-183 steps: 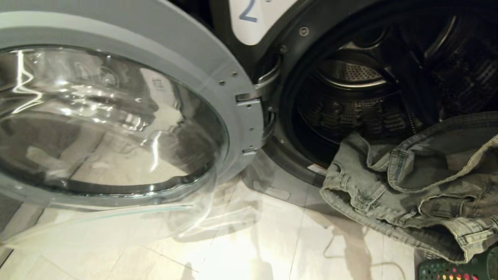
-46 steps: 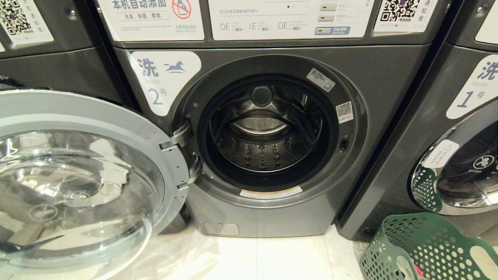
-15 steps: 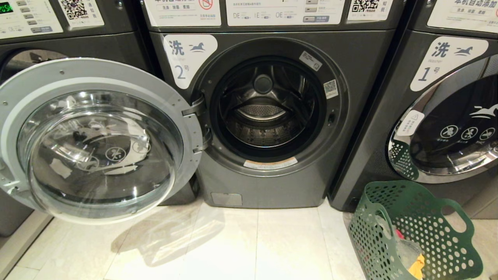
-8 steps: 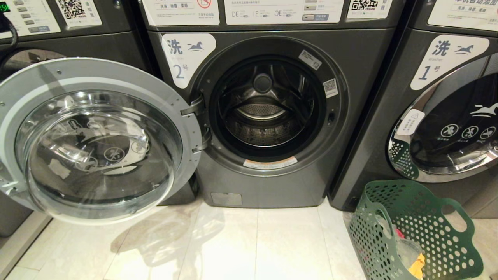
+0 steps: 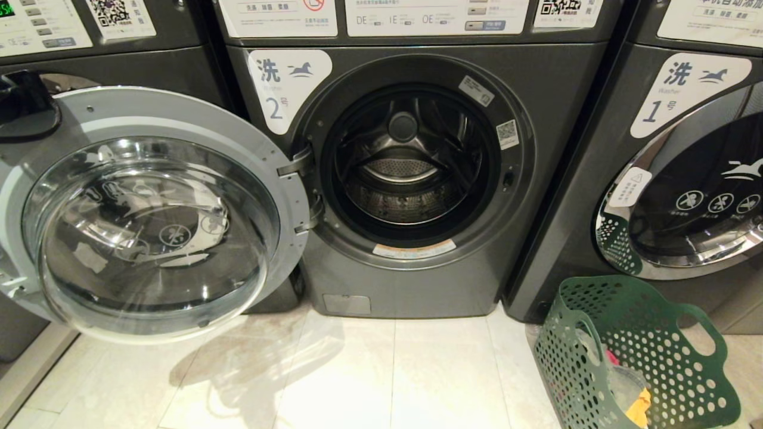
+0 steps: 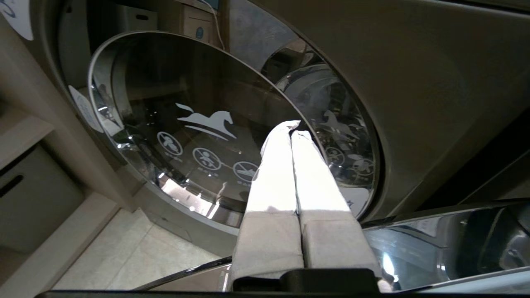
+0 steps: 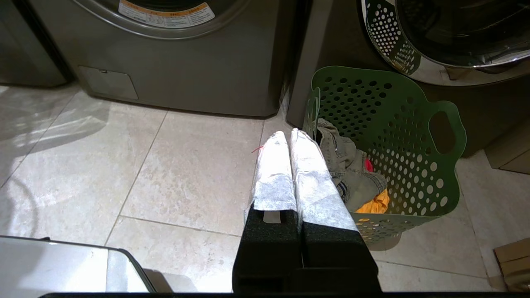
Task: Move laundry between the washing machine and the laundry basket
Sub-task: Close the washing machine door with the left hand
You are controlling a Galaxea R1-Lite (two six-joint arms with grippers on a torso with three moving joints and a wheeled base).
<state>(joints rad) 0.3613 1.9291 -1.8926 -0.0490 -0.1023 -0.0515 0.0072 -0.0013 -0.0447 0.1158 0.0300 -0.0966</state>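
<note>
Right gripper (image 7: 290,136): fingers pressed together, nothing between them, hanging above the floor tiles (image 7: 186,165) just beside the basket (image 7: 414,174). It does not show in the head view.

Basket: on the floor at the robot's right, standing against the foot of the machine marked 1 (image 5: 691,95). Clothes lie in it, a grey-green garment (image 7: 348,165) on top, orange and red cloth under it. Laundry looks to be already out of the drum.

Door (image 5: 149,208): swung fully open to the left on hinges at its right edge, glass bowl facing the robot. It stands between the robot's left side and the third machine (image 6: 414,82) behind it.

Left gripper (image 6: 292,132): fingers clamped tight, empty. In the head view only a dark part of the left arm (image 5: 24,107) shows, at the door's upper left rim, the side farthest from the hinge. The wrist view looks past the fingers at the closed door of the third machine, with the open door's chrome rim just beneath.

Washer (image 5: 417,286): marked 2, dead ahead, mouth open. Drum (image 5: 405,179) looks empty as far as can be seen.

Judgement: what is left is shutting the door. The left arm is the nearer one, placed at the free edge. The push must go rightward and in, about the hinge. Whether the gripper touches the rim, cannot tell.
</note>
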